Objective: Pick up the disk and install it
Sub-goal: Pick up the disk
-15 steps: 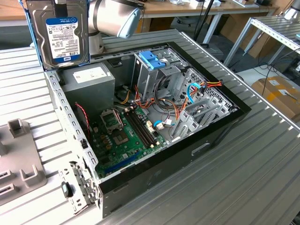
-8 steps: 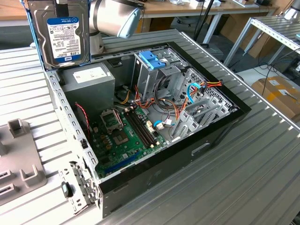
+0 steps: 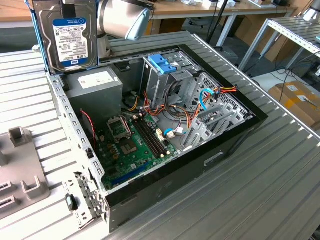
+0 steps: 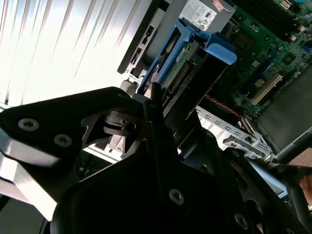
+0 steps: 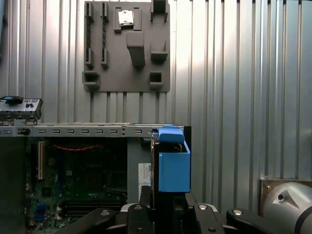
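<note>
Disk (image 3: 74, 35) upright in the hand (image 4: 155, 105), above the open case's (image 3: 220, 150) corner.

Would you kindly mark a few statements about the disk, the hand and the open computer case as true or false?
1. The disk stands upright, off the table, its label showing in the exterior view. True.
2. The computer case is closed. False: it is open, with the motherboard exposed.
3. A blue bracket tops the metal cage inside the case. True.
4. The disk sits in the cage. False: the hand holds it raised near the power-supply box.
5. The grey fixture tray lies inside the case. False: it lies on the table beside the case.
</note>
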Available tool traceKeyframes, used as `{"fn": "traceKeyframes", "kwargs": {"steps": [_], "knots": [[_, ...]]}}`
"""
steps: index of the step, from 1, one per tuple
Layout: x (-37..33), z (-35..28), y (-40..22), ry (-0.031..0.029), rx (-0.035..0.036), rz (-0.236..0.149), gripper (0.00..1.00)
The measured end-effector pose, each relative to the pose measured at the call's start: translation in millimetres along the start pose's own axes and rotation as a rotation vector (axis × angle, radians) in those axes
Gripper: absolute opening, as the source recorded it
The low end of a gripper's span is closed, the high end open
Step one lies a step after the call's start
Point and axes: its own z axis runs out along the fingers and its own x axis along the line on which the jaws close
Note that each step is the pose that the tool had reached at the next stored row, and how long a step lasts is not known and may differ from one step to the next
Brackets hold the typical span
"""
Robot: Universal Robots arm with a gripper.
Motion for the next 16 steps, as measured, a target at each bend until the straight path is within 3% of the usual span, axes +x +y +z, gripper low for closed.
{"fn": "traceKeyframes", "kwargs": {"steps": [16], "knots": [[0.1, -0.3, -12.8, 0.0, 0.0, 0.0, 0.35]]}}
